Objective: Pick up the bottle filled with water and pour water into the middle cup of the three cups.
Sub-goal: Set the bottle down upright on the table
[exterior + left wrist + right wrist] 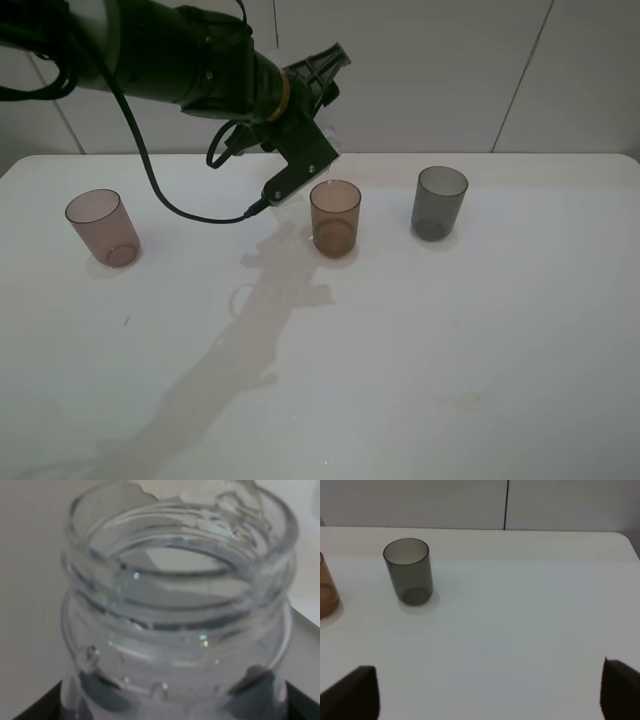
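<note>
- The left end effector [170, 707] is pinching the bottle [175, 625]. Its dark fingers [37, 710] show at either side of the clear body, just below the shoulders.
- In the left wrist view the bottle's wide threaded neck fills the picture. It has no cap, and its open mouth points toward the camera.
- Droplets cling inside the neck. The water [160, 692] itself is too clear for its level to be told.
- In the high view this end effector is lifted off the desk [450, 350], just behind and to the left of the middle cup [335, 218]. The bottle hardly shows there against the pale wall, so its tilt cannot be told.
- The middle cup stands upright on the desk. Whether it holds any water cannot be told.
- The pink cup [102, 227] stands well apart at the left, and the grey cup [439, 202] stands near the middle cup on its right. Both are upright.
- The arm's shadow lies across the desk in front of the middle cup.
- The right end effector [487, 692] is spread wide with nothing between its fingers. It hangs over bare desk, with the grey cup ahead of it.
</note>
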{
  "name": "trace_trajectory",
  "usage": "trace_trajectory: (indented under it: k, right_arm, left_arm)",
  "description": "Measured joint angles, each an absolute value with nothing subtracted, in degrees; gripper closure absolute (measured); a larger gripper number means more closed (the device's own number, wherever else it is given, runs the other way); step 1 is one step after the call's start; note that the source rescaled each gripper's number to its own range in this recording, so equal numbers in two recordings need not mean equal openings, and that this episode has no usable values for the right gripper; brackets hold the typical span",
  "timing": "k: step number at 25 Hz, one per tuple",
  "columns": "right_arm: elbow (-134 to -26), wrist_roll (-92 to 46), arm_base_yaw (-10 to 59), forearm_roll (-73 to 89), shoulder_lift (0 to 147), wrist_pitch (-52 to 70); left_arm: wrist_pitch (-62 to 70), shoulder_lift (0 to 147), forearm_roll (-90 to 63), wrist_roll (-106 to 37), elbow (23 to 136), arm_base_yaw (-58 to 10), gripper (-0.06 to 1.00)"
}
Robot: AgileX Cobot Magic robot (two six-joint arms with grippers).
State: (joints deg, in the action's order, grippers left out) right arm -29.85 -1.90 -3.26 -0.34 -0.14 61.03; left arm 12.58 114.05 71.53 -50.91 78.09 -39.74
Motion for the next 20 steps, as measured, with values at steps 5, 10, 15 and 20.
trace_trajectory:
  k: [5,10,15,20]
  right_arm:
    - [-29.8,-1.9,-3.3,-0.3,-0.1,61.0]
    - [-29.8,-1.9,-3.3,-0.3,-0.1,61.0]
    - [-29.8,-1.9,-3.3,-0.3,-0.1,61.0]
    - [-29.8,-1.9,-3.3,-0.3,-0.1,61.0]
  left_arm:
    - [12.6,114.0,72.0,-51.5,78.1,-39.7,0.94]
    - [12.6,114.0,73.9,-51.6,78.1,-39.7,0.94]
    - [12.5,114.0,74.2,-51.6,78.1,-39.7,0.94]
    - [12.5,114.0,74.3,-51.6,78.1,-39.7,0.94]
